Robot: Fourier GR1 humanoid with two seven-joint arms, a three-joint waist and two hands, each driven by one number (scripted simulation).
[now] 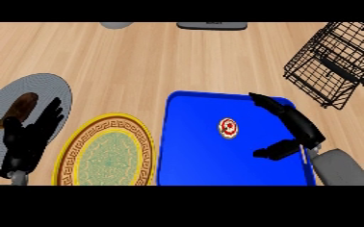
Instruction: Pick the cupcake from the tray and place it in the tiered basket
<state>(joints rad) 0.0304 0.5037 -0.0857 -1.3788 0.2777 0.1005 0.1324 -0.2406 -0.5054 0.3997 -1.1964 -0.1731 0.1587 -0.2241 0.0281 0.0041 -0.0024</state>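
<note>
At the desk's near edge our right hand (288,125) hangs over the right side of the blue tray (188,168), fingers straight and spread from the thumb, holding nothing. We judge the reach is under way and the grasp not yet made: next the hand must slide left and lower until fingers and thumb bracket the cupcake (227,127), then close round it.

The cupcake sits alone near the tray's middle, just left of the fingers and apart from them: small and round, with a pale top marked in red.

Our left hand (27,137) rests open at the near left edge, over a grey plate (53,84), beside a yellow patterned plate (107,151).

Far off, at the desk's right edge, the black wire tiered basket (328,62) waits, just beyond the tray's far right corner.
</note>
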